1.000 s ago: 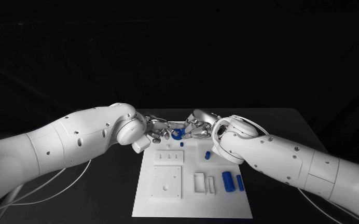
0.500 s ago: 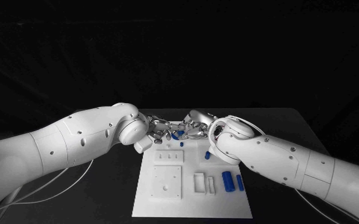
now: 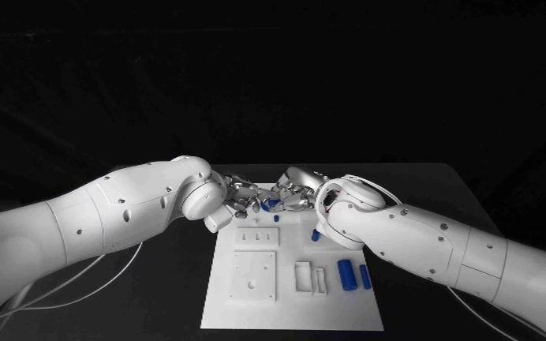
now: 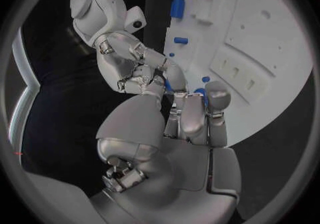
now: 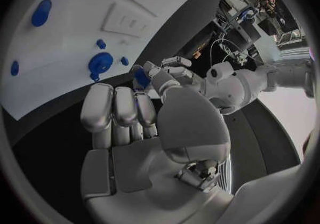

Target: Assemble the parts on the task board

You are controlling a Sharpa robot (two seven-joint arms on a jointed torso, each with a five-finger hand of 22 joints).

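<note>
The white task board (image 3: 256, 309) lies in the middle of the table. At its far end my two hands meet fingertip to fingertip. My right hand pinches a small blue part (image 5: 141, 77) in its fingertips, just off the board's edge. My left hand faces it with its fingers (image 5: 117, 109) stretched side by side. A blue disc part (image 5: 100, 64) lies on the board just beyond those fingers. In the head view only a sliver of blue (image 3: 264, 205) shows between the hands.
Two long blue parts (image 3: 345, 275) (image 3: 365, 277) lie near the board's right edge, and a shorter one (image 3: 316, 235) sits below my right wrist. White raised blocks (image 3: 258, 237) (image 3: 252, 276) (image 3: 305, 278) stand on the board. The black table (image 3: 432, 191) surrounds it.
Both hands have closed in on each other over the board's far end. The blue ring that showed openly between them is now mostly hidden by fingers.
</note>
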